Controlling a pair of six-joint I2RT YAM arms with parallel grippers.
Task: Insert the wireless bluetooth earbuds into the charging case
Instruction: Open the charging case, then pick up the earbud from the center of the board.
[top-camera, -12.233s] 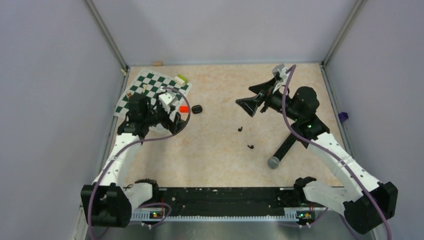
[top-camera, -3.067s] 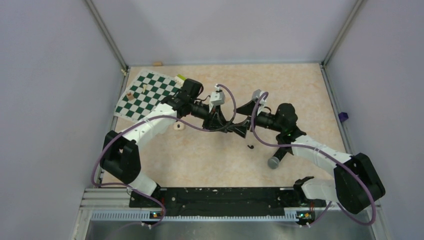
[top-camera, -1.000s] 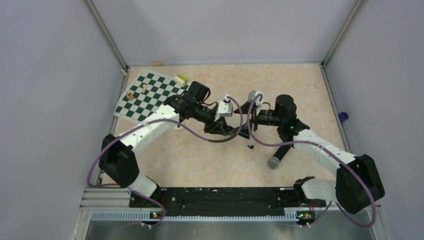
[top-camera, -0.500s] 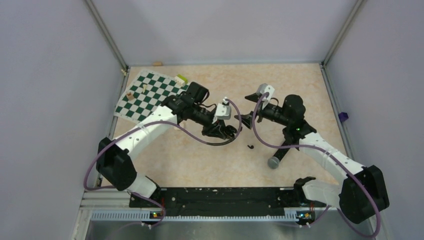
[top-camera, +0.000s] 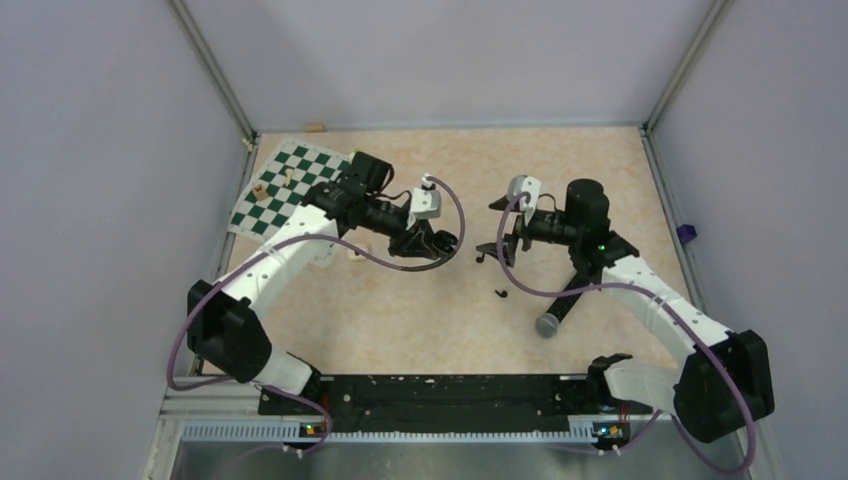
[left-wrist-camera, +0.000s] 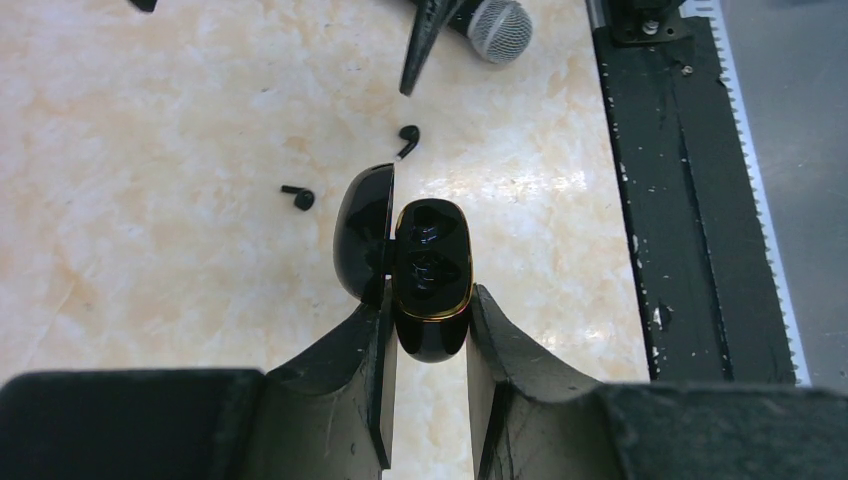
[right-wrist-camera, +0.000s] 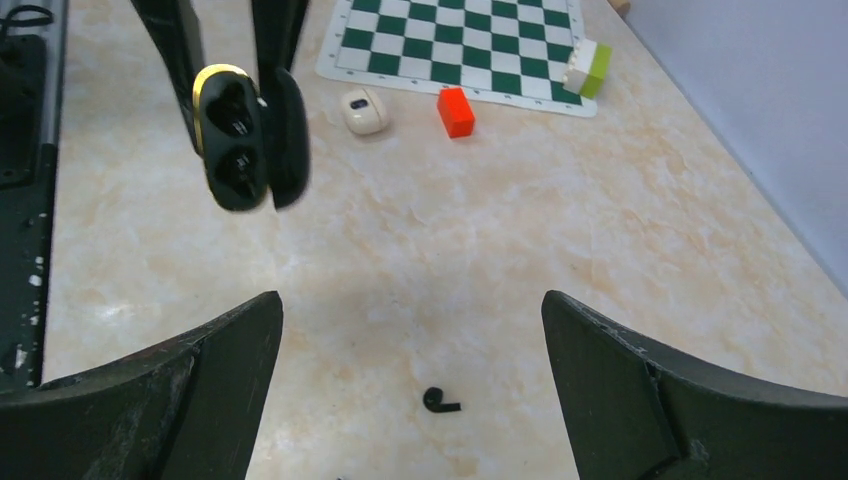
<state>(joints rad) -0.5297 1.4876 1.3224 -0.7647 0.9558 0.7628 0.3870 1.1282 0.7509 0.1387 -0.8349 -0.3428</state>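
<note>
Marbled table (top-camera: 420, 320) lay under both arms. Nearest, one earbud (top-camera: 500, 294) rested loose by the microphone (top-camera: 547, 324). The other earbud (top-camera: 481, 258) lay just beyond it, under the right tool (right-wrist-camera: 411, 300). That tool had drawn back from the left tool (left-wrist-camera: 428, 312), where it had been a second before, and it stood spread wide and empty. The left tool stayed clenched on the charging case (left-wrist-camera: 430, 265), held above the table with its lid swung open and both wells bare. Farther off sat the chessboard (top-camera: 295, 190). Opening looked finished, and fetching an earbud seemed the likely next step.
</note>
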